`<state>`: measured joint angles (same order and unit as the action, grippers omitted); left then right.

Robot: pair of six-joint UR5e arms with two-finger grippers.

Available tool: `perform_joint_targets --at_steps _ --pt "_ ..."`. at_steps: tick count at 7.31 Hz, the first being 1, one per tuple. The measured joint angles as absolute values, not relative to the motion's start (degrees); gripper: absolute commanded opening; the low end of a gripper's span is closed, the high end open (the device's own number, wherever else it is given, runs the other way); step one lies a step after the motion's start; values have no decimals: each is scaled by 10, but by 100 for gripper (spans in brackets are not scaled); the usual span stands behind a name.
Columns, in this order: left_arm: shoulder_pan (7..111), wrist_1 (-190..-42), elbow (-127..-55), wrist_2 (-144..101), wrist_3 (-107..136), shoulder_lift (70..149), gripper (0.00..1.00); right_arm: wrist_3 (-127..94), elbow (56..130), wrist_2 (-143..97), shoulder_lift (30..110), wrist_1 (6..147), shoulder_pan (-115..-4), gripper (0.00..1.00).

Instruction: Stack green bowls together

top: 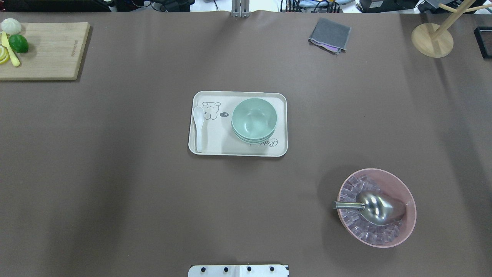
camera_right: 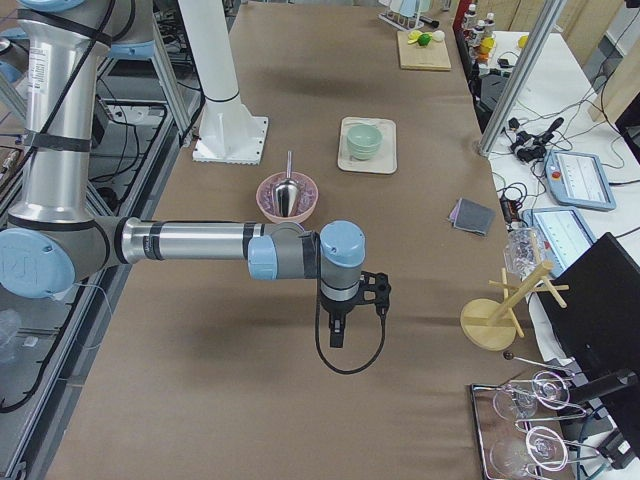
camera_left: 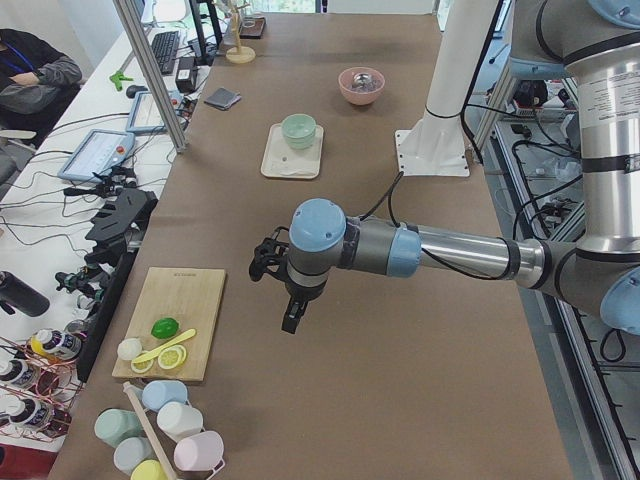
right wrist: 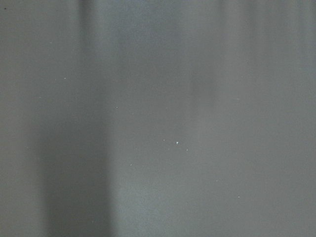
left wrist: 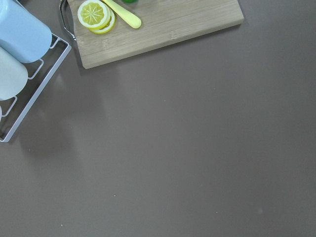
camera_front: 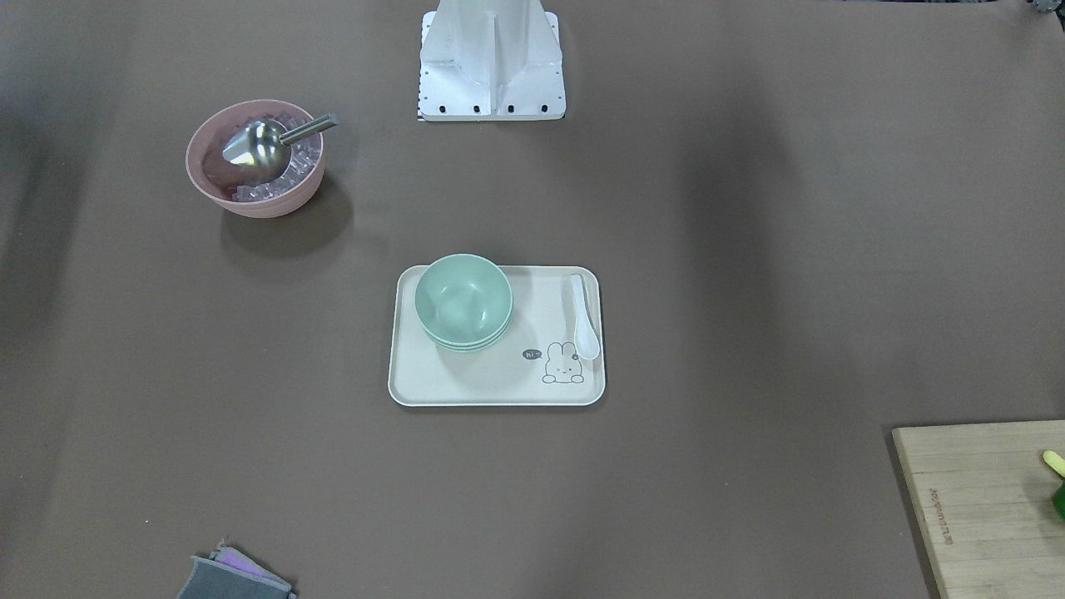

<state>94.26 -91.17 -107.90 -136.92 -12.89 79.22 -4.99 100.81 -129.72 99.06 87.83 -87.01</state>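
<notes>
- The brown table (top: 115, 173) carries everything.
- The left arm (camera_left: 440, 250) reaches out over the table's left end. Its left gripper (camera_left: 292, 320) hangs pointing down above bare tabletop, near the wooden cutting board (top: 50, 54). Only the side view shows it, so I cannot tell how its jaws stand.
- The right arm (camera_right: 190, 243) stretches over the opposite end. The right gripper (camera_right: 337, 335) also points down over bare tabletop, past the pink bowl. Its jaws, too, cannot be judged from the side view alone.
- The cream tray (top: 215, 148), printed with a cartoon rabbit, lies in the middle of the table. Its long side runs across the table from left to right.
- The pink bowl (camera_front: 279, 202) stands on the robot's right, nearer the robot than the tray. It holds clear ice cubes (top: 365, 231) and a metal scoop (top: 378, 207), whose handle sticks out over the rim.
- The green bowls (top: 254, 119) sit nested in one upright stack on the right half of the tray, mouths facing straight up. Being round, they have no long axis. The stack is well apart from both grippers and lies between them along the table.
- A white spoon (top: 198, 127) lies along the tray's left edge, apart from the stack. Its bowl end is towards the far side.
</notes>
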Motion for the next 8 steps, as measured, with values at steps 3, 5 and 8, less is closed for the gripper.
perform_joint_targets --at_steps 3,5,8 --pt "942 -914 -1058 -1381 -127 792 99 -49 1006 -1297 991 878 -870 100" --pt "942 -914 -1057 -1382 -127 792 99 -49 1005 -1297 991 878 -870 100" --pt "942 -914 -1057 -1381 -127 791 99 -49 1005 -1297 991 878 -870 100"
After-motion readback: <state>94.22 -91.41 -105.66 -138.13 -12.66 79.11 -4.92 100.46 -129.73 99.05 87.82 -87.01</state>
